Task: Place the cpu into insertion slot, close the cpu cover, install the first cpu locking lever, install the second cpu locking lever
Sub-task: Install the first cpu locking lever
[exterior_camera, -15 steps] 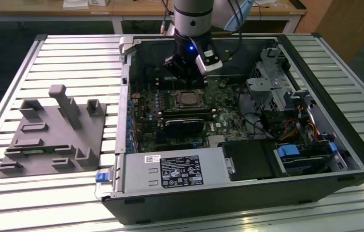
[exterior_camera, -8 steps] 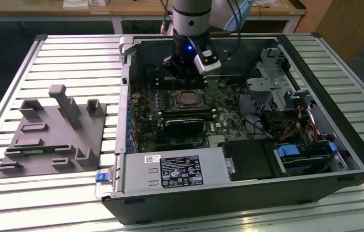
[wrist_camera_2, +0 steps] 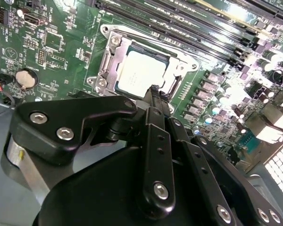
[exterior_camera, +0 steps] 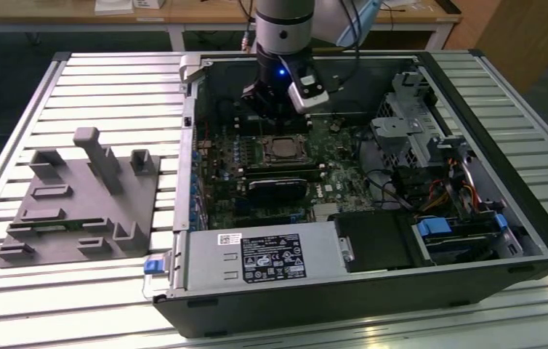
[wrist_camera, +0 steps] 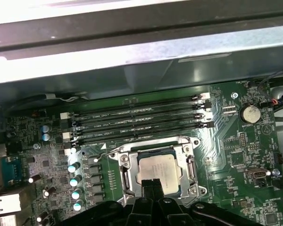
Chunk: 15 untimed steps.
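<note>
Open computer case (exterior_camera: 352, 305), arm (exterior_camera: 284, 29) near cpu (exterior_camera: 283, 150), grey fixture (exterior_camera: 80, 203) beside

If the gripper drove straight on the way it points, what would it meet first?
Likely the cpu, near its edge under the gripper; the gap above it is unclear.

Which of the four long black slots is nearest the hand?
The long slot right beside the insertion slot's metal frame; the other three lie farther off, toward the case wall.

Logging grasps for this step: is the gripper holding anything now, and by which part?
Nothing: the gripper is shut and empty, its tip at the edge of the chip.
</note>
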{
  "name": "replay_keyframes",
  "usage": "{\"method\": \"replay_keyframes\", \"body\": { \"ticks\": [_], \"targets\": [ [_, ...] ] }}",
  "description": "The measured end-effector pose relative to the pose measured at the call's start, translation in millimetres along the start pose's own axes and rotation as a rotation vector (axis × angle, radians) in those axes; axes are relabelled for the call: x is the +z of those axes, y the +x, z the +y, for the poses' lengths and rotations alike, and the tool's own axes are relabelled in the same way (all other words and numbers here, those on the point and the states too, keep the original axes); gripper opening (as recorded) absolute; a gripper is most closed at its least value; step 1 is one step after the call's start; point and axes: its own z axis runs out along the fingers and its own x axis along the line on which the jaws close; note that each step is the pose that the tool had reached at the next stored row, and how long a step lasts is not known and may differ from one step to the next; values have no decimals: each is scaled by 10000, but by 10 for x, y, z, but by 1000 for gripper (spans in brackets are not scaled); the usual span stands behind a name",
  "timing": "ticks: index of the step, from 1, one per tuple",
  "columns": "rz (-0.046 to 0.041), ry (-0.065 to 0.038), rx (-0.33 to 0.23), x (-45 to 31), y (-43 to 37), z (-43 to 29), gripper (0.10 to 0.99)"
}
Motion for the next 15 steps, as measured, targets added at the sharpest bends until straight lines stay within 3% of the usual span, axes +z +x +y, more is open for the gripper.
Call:
{"method": "replay_keyframes", "body": {
  "ticks": [8,15],
  "targets": [
    [0,0,0,-2,58,-9,106],
    [0,1,0,-6,174,-28,106]
  ]
}}
